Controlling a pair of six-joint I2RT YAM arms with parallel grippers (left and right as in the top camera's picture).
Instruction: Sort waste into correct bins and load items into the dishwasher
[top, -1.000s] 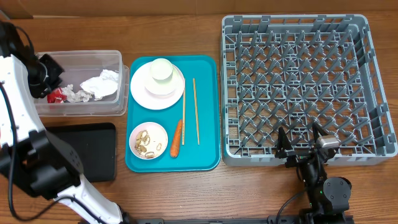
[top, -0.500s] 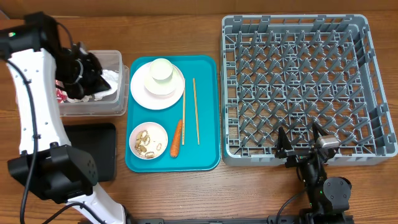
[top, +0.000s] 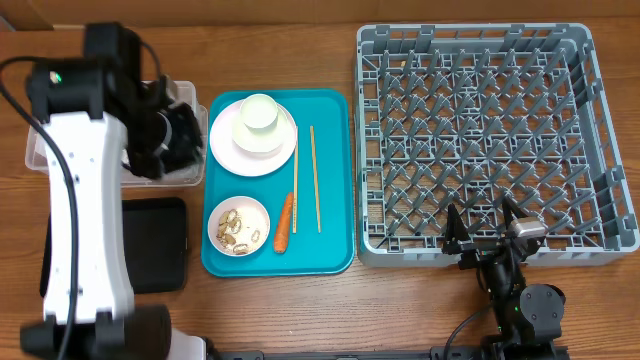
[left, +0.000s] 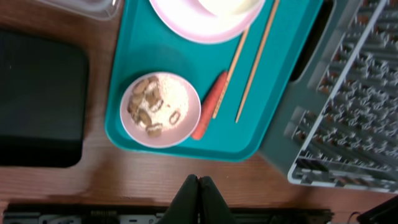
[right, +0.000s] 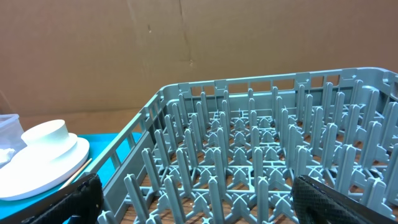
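My left gripper (top: 187, 138) hangs shut and empty over the right end of the clear tub (top: 38, 158); the arm hides the tub's inside. In the left wrist view its fingertips (left: 199, 178) meet with nothing between them. On the teal tray (top: 335, 180) lie a white plate (top: 225, 150) with a bowl (top: 259, 113) on it, a bowl of food scraps (top: 238, 225), an orange carrot (top: 283, 221) and two chopsticks (top: 314, 178). The grey dish rack (top: 480, 130) holds nothing. My right gripper (top: 485, 225) stands open at its front wall, also seen in the right wrist view (right: 199, 199).
The black tray (top: 155, 245) lies in front of the clear tub, left of the teal tray. A cardboard wall (right: 186, 43) stands behind the rack. The rack's pegs (right: 249, 143) fill the space ahead of my right gripper.
My left arm has swung right from the tub's left end to its right end, beside the teal tray, jaws shut throughout. The right arm has not moved.
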